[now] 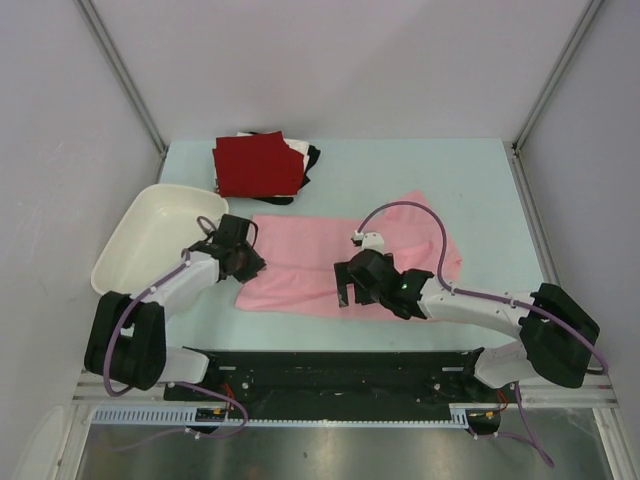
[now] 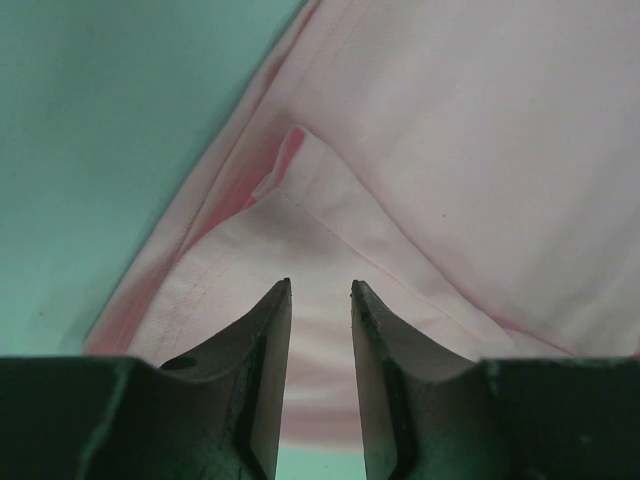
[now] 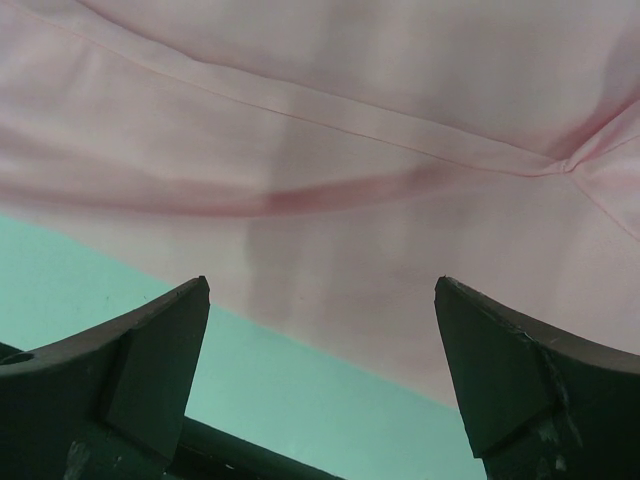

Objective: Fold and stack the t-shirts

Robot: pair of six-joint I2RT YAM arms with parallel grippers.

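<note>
Cloth like the pink shirt (image 1: 300, 272), lying flat just before the stack (image 1: 258, 165), is light and limp (it drapes), so pinch edges. Left gripper (image 2: 320, 286) jaws stand nearly together at its left edge, and I cannot tell if they grip. Right gripper (image 3: 322, 285) jaws gape over the near hem.

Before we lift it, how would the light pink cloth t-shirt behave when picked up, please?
Probably floppy: the light pink cloth t-shirt lies flat with soft creases. Likely light, as the cloth looks thin. A single pinch may let its folded layers sag open.
</note>
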